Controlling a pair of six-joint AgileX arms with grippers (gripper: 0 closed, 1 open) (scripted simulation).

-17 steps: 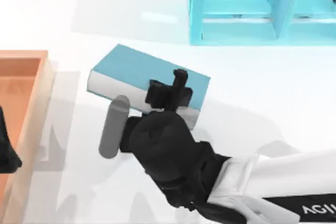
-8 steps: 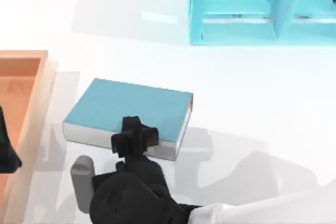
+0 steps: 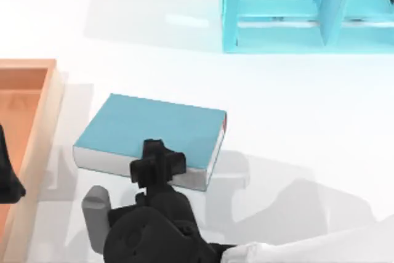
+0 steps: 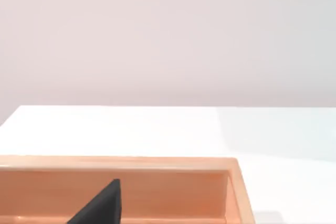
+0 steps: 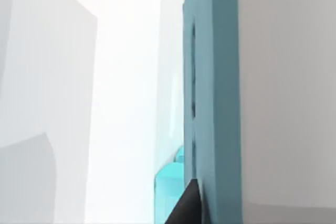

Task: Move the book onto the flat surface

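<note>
Fingers of the right gripper (image 3: 157,163) clamp the near long edge of the book (image 3: 154,130), one above the cover and one beneath. Book is held above the surface (image 3: 295,115), toward its near left part, beside the tray (image 3: 37,90) at the left edge. Shelf unit (image 3: 308,10) stands at the far edge. Left gripper (image 3: 7,177) is parked over the tray; whether its fingers are spread, I cannot tell.

Looking like a rendered sim tabletop, not a real room: glossy white table (image 3: 295,127) sitting under flat shadeless lighting, blank pale wall (image 4: 168,35) running behind, plain untextured props standing around — cyan shelf unit (image 3: 308,10), orange wooden tray (image 3: 28,103).
</note>
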